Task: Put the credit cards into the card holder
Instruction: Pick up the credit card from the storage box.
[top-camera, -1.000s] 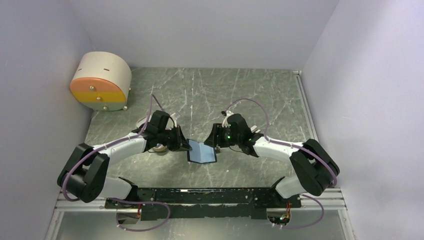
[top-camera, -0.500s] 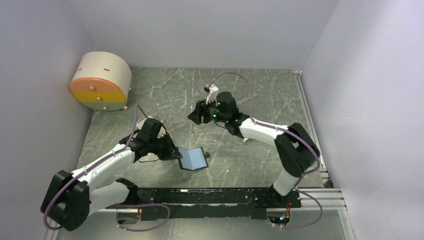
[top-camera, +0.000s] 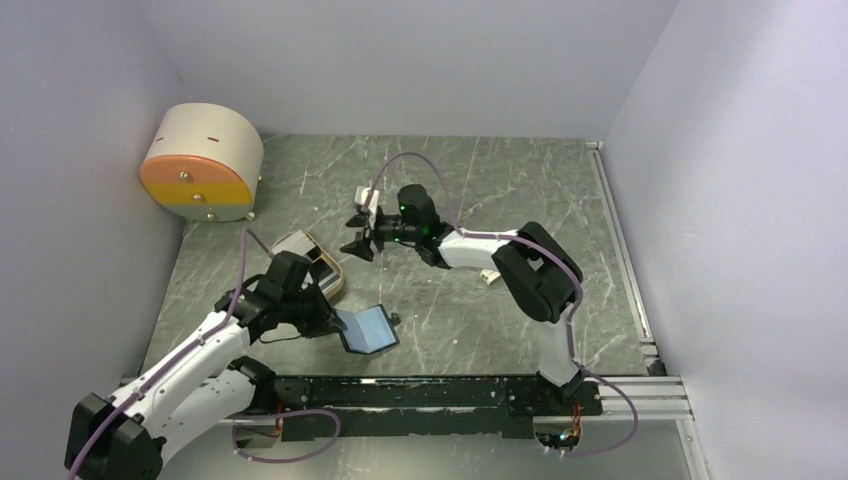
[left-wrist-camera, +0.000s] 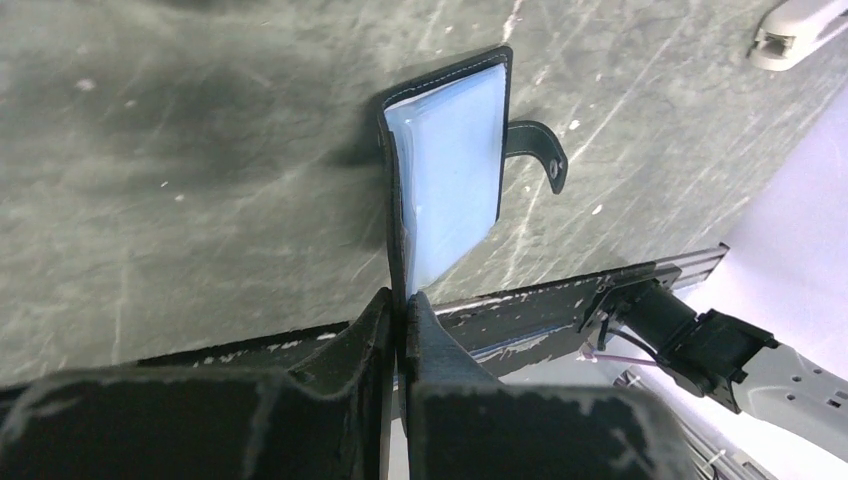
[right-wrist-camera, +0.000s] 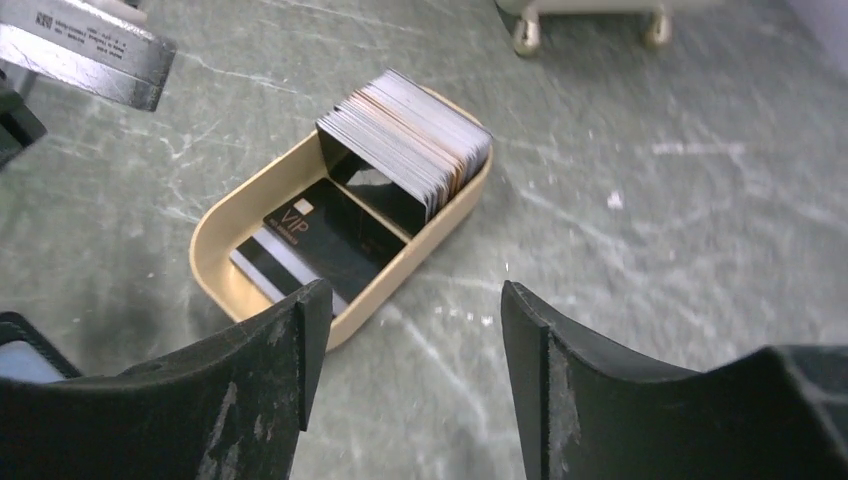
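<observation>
Top external. Lower centre of frame: card holder, spread open with blue-grey pockets facing up, just above the black rail. Pinched at its left edge by the left gripper, jaws clenched on the cover. Just up and left of that: beige tray, partly hidden behind the left wrist. Centre of frame: right gripper, pointing left toward the tray, jaws spread, nothing between them. Upper left corner: big beige-and-orange round box on the grey marbled table.

Left wrist. Bottom centre: fingers pressed together on the black edge of the card holder. Holder hanging open over the table, pale blue pocket in view, snap tab sticking out to the right. No card visible in the pockets from here.

Right wrist. Bottom of frame: two dark fingers well apart, gap bare, gripper hovering above the table and clear of the tray. Centre left: tray holding the credit cards. Thick stack on edge, leaning, at the tray's upper-right end. Few cards lying flat at the lower-left end, top one dark, lettered "VIP". Top edge: brass-coloured feet of the round box.
</observation>
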